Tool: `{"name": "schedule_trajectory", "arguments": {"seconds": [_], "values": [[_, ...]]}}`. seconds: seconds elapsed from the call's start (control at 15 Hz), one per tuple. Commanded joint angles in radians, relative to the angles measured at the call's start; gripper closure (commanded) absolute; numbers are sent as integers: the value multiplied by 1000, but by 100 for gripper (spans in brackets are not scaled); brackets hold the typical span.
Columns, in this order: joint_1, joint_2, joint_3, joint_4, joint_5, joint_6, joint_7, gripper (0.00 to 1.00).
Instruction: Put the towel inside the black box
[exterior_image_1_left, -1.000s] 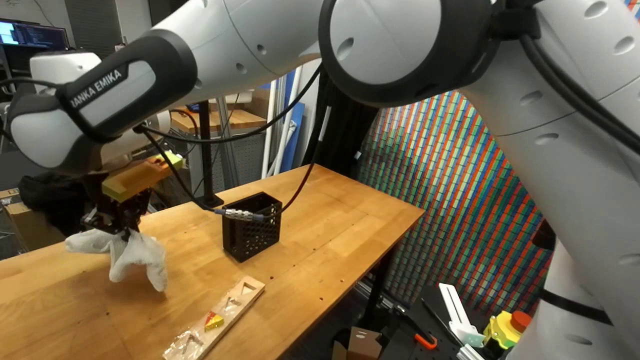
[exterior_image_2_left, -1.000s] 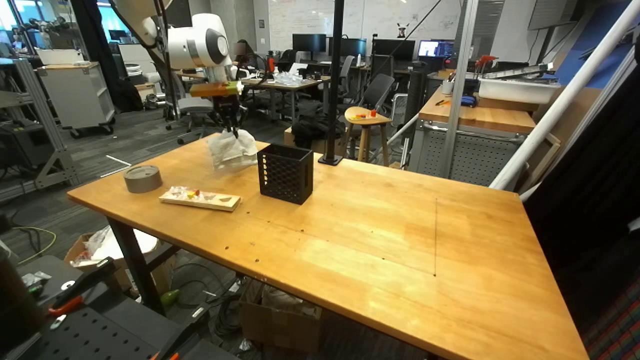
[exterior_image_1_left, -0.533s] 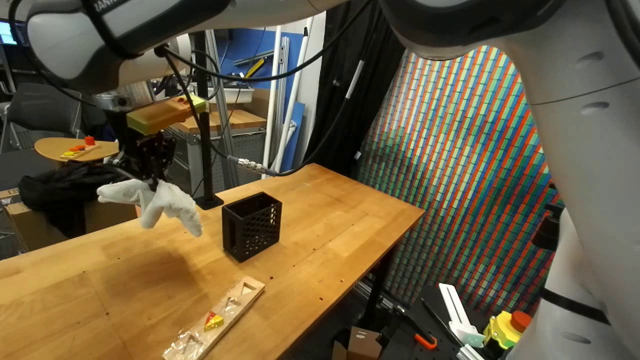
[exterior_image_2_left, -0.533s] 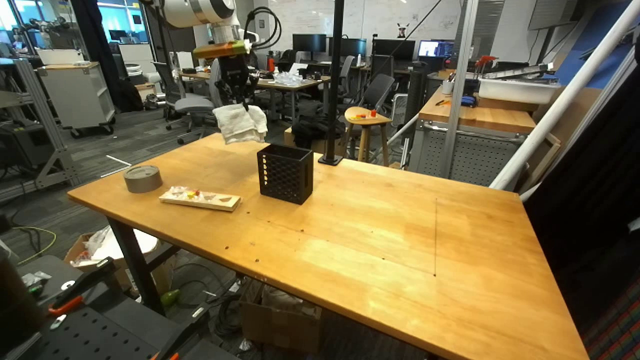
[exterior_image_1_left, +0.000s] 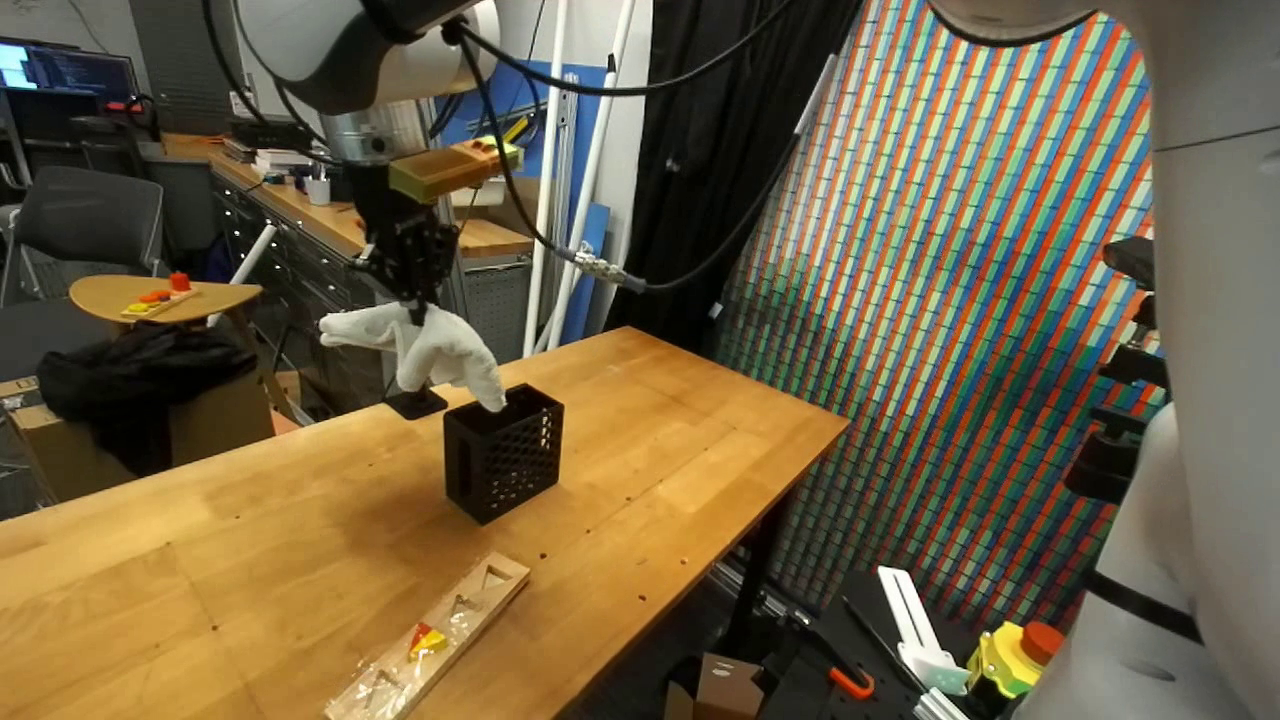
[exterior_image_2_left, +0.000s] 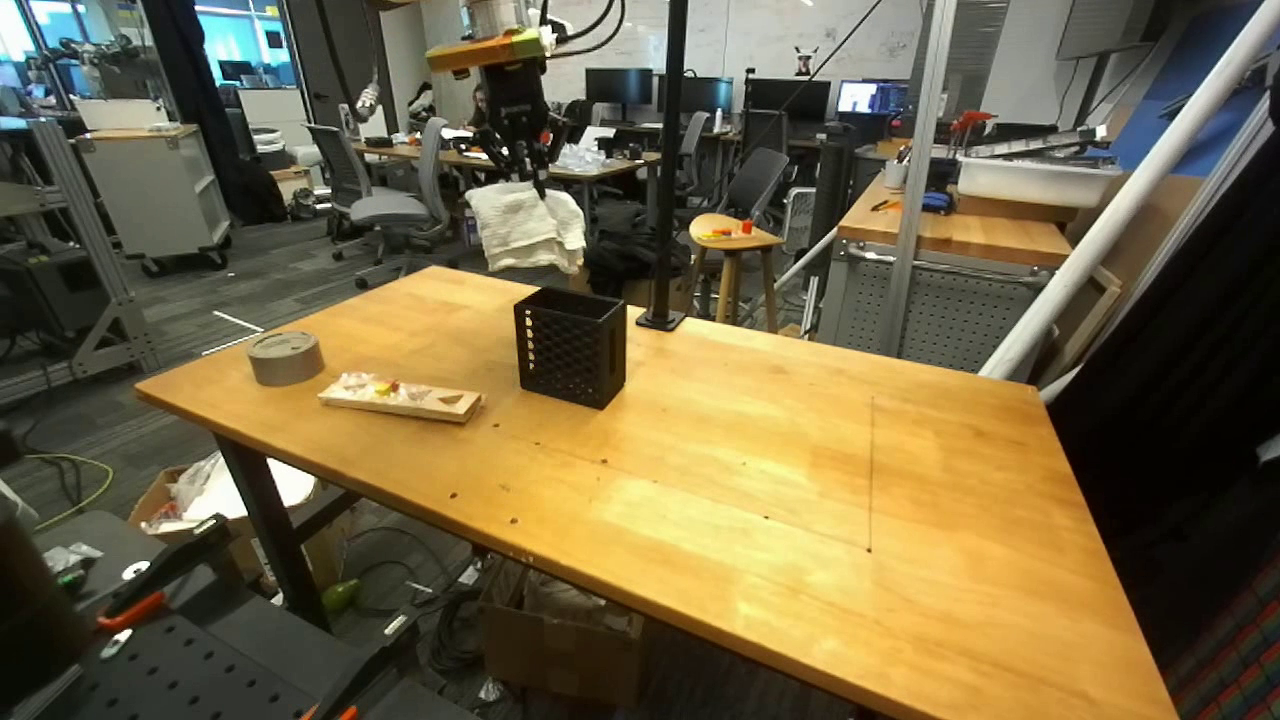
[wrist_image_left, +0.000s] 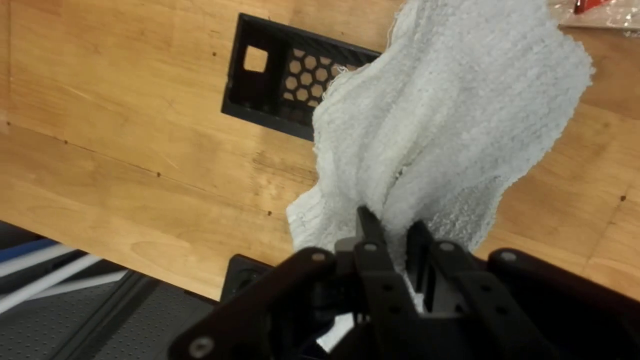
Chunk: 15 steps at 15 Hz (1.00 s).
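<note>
In the wrist view the towel (wrist_image_left: 450, 115) in the fingers (wrist_image_left: 370, 226) screens part of the black box (wrist_image_left: 265, 120); the left end of its opening lies free. In an exterior view a gap shows between towel and rim. There, a black post (exterior_image_2_left: 668, 200) stands at the edge of the table (exterior_image_2_left: 760, 440) near the box, hindering passage; a wooden board (exterior_image_2_left: 400, 399) and a tape roll (exterior_image_2_left: 286, 361) sit low to the left, and the widest room lies right of the box. A cable (exterior_image_1_left: 600, 265) loops beside the fingers
</note>
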Motion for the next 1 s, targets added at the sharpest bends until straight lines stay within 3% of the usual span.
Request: {"name": "schedule_trajectory", "arguments": {"seconds": [0.0, 0.4, 0.93], "values": [[-56, -124, -4, -156, -6, 49, -58, 95], [-135, -134, -4, -260, 13, 143, -184, 95], [-182, -51, 11, -274, 70, 277, -321, 95]]}}
